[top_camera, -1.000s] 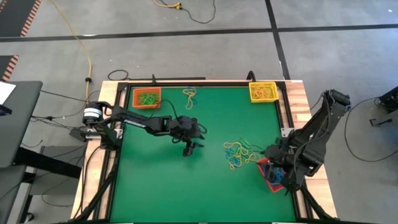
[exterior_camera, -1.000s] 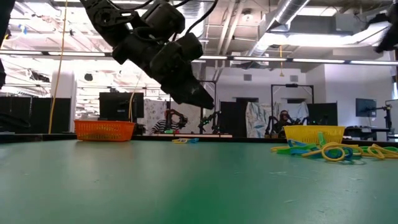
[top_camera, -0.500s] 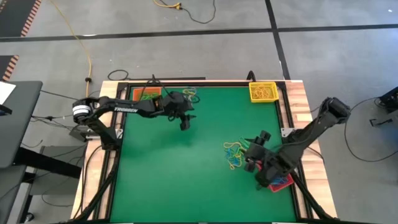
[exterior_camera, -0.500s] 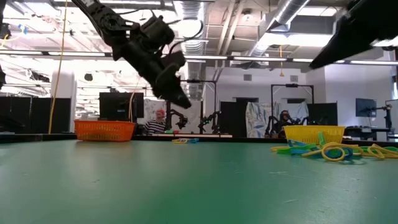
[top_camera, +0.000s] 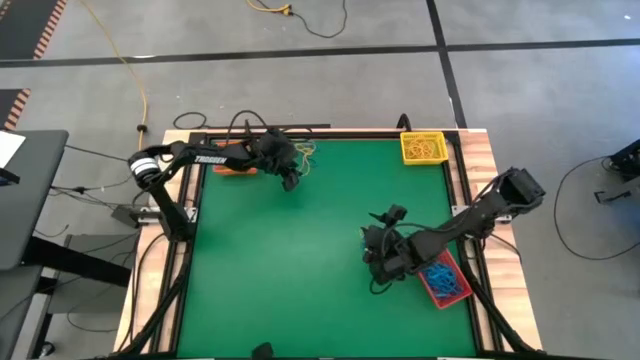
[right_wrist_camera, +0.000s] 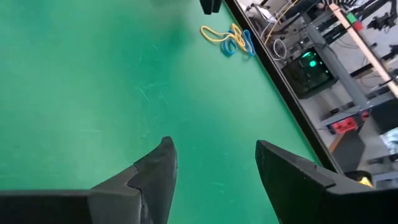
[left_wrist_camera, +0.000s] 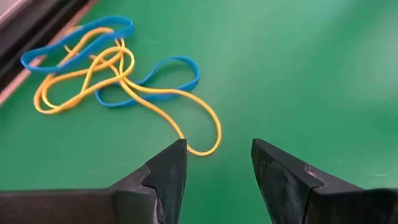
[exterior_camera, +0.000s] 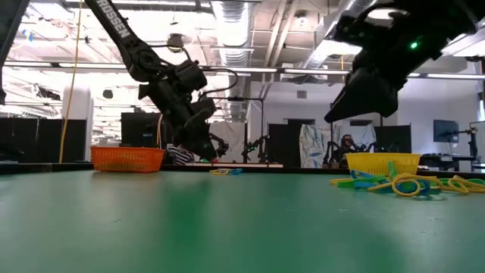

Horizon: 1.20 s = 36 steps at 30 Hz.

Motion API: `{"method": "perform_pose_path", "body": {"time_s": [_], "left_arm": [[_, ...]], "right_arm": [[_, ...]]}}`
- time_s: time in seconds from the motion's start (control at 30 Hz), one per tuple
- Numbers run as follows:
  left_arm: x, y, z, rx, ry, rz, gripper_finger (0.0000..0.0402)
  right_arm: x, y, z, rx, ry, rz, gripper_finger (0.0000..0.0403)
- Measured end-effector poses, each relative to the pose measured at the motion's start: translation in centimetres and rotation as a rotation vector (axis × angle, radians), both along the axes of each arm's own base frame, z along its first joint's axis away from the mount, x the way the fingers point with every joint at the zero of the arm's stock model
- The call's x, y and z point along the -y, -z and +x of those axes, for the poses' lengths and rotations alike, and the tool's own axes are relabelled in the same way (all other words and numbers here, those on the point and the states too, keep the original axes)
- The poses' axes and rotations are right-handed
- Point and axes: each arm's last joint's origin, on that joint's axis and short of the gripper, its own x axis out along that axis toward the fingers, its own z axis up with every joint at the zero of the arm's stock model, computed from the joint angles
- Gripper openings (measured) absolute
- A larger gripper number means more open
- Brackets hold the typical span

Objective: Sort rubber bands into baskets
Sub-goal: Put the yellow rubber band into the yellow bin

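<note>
A small tangle of yellow and blue rubber bands (left_wrist_camera: 112,68) lies on the green mat by the far edge (top_camera: 304,152). My left gripper (left_wrist_camera: 217,155) hangs open just short of it (top_camera: 291,181). A larger pile of rubber bands (exterior_camera: 402,184) lies right of the table's middle; in the high view my right gripper (top_camera: 372,264) covers it. That gripper (right_wrist_camera: 214,165) is open over bare mat. The orange basket (top_camera: 232,167) stands far left, partly under my left arm. The yellow basket (top_camera: 422,147) stands far right and the red basket (top_camera: 432,290) near right.
The red basket holds blue bands (top_camera: 447,279), and the yellow basket holds yellow ones. A raised black frame (top_camera: 455,170) runs around the mat. Bare green mat fills the near left part of the table (top_camera: 260,290). A room with racks and equipment shows behind the table.
My left gripper has swung from the table's middle toward the far edge, down to the small tangle beside the orange basket. My right gripper has left the red basket, swung toward the table's middle, sunk and rolled. Both have stayed open.
</note>
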Motion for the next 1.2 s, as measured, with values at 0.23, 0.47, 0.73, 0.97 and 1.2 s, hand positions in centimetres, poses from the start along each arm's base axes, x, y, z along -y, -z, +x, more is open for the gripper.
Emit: {"method": "perform_pose_path", "body": {"time_s": [0.23,0.47,0.73,0.97,1.2], "left_arm": [[-1.1,0.4,1.1,-0.006,0.007,0.012,0.0169],[-2.3,2.1,2.8,-0.091,-0.009,-0.018,0.0169],[-3.5,1.9,5.3,-0.146,-0.021,-0.073,0.0165],[-3.5,1.8,7.1,-0.296,0.017,-0.061,0.0075],[-3.0,1.2,7.1,-0.312,0.068,-0.05,0.0002]], "right_arm": [[0.4,0.1,0.2,-0.014,0.002,0.008,0.0255],[0.3,0.0,0.2,-0.014,-0.002,0.015,0.0255],[0.1,0.0,0.1,-0.014,-0.008,0.02,0.0255],[-0.1,0.0,0.0,-0.016,-0.018,0.019,0.0255],[-0.1,0.0,0.0,-0.014,-0.017,0.02,0.0255]]}}
